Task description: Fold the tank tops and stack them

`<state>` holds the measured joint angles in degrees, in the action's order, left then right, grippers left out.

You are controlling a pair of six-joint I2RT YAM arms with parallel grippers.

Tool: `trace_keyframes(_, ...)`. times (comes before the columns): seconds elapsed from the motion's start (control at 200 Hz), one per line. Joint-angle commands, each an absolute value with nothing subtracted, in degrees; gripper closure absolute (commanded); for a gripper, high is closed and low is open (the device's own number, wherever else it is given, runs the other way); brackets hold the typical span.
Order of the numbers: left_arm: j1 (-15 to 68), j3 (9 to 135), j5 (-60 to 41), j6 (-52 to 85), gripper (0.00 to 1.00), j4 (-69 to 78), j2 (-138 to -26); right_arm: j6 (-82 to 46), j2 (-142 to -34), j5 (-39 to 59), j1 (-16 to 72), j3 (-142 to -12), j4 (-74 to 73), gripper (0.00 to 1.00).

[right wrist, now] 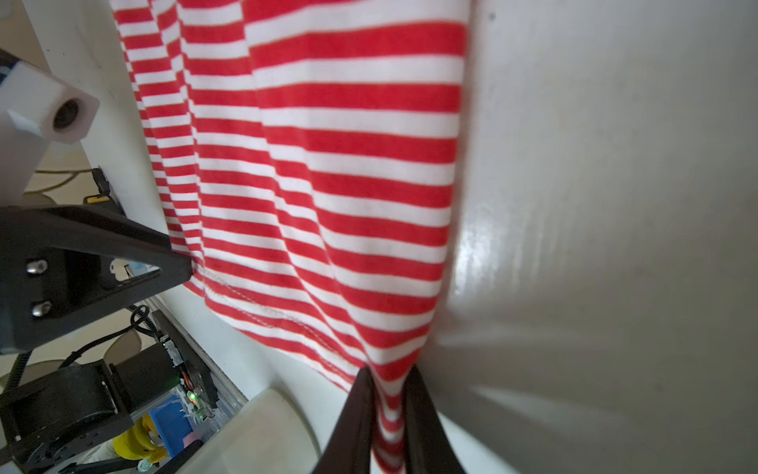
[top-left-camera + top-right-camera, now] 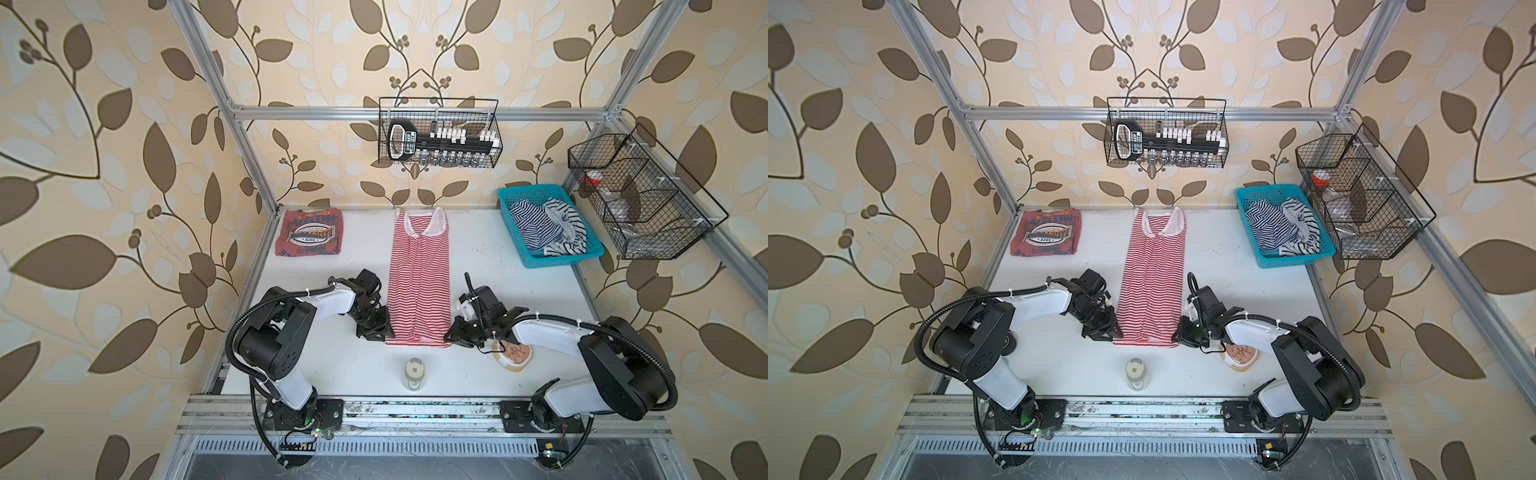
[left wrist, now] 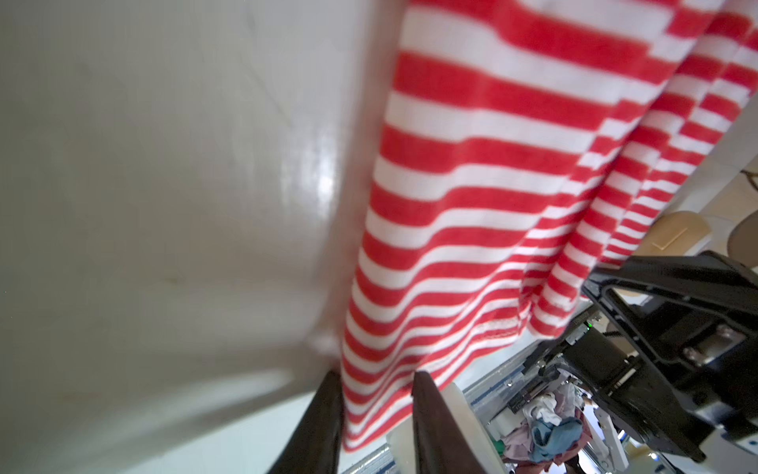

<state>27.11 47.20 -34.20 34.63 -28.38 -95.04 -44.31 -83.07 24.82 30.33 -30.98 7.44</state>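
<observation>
On the table, the striped top could skew or fall open if we lift its hem unevenly, or slip from a thin pinch. It lies mid-table as a narrow strip, long axis front to back, straps toward the back wall. The red top sits folded at back left. Our left gripper and right gripper each clamp a hem corner.

walls: beige wallpaper, brown leaf print | frame: aluminium rails | tabletop: white, glossy sheen
</observation>
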Motion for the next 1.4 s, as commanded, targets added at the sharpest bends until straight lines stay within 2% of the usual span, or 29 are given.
trace_keyframes(0.0,28.36,44.45,-30.94,34.96,0.80,-29.50,-96.91,-44.90,-83.99,23.72,30.98,-29.47,8.75,0.89)
trace_keyframes(0.105,28.51,44.21,-30.85,35.37,0.95,-29.50,-96.34,-45.04,-82.49,23.52,31.35,-29.36,8.70,1.00)
trace_keyframes(0.145,28.50,44.13,-30.75,35.53,1.00,-29.49,-95.88,-45.16,-81.68,23.18,31.43,-29.28,8.92,1.00)
trace_keyframes(0.455,28.52,49.87,-27.77,37.03,1.00,-33.32,-90.16,-43.92,-72.20,18.84,31.31,-33.29,15.79,1.00)
trace_keyframes(0.66,28.46,58.74,-25.48,37.29,1.00,-35.66,-89.90,-40.71,-71.79,18.57,28.15,-38.61,18.95,1.00)
trace_keyframes(0.905,26.73,69.63,-25.58,36.11,1.00,-37.13,-95.65,-36.25,-76.89,21.87,23.03,-46.41,20.19,1.00)
trace_keyframes(1.399,18.64,91.99,-28.02,33.11,1.00,-40.98,-108.89,-29.66,-94.51,29.13,13.59,-64.51,21.39,1.00)
